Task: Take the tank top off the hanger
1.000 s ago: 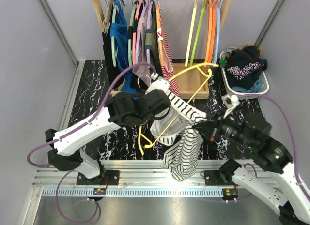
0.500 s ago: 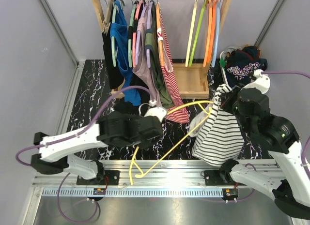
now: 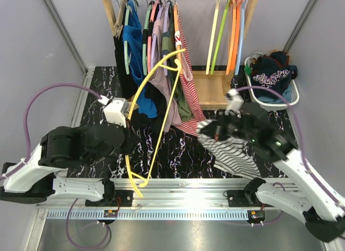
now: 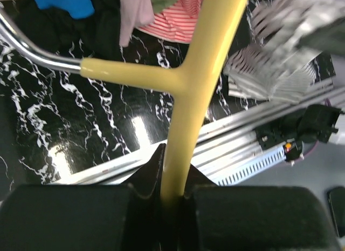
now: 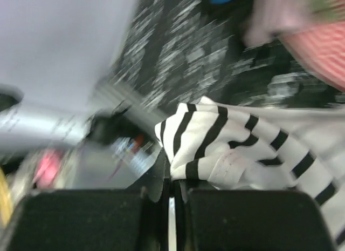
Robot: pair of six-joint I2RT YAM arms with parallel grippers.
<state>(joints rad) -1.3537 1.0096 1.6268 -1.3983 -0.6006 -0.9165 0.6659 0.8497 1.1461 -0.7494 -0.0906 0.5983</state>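
The garment and the hanger have parted: half a second ago the striped tank top point(image 3: 237, 159) still hung close against the yellow hanger point(image 4: 186, 100) between the two arms, and now the two are well apart with nothing joining them. The left arm point(image 3: 81, 148) has swung the hanger up and to its own side, so it stands bare and tilted in front of the clothes rack point(image 3: 161, 46), one shoulder end low over the near rail. The left jaws are closed tight on the hanger's yellow bar, as the left wrist view shows plainly. The right arm point(image 3: 280, 154) has dropped and pulled inward; its jaws are pinched shut on a folded edge of the striped fabric (the right wrist view is motion-blurred, but the grip itself is clear), and the rest of the top droops below them toward the black marbled bench point(image 3: 183, 154), though I cannot tell whether it touches. Judging from this, the removal itself looks done: no strap appears to be looped on the hanger. What remains is probably setting the top and the hanger down somewhere, perhaps near the basket point(image 3: 291, 97).
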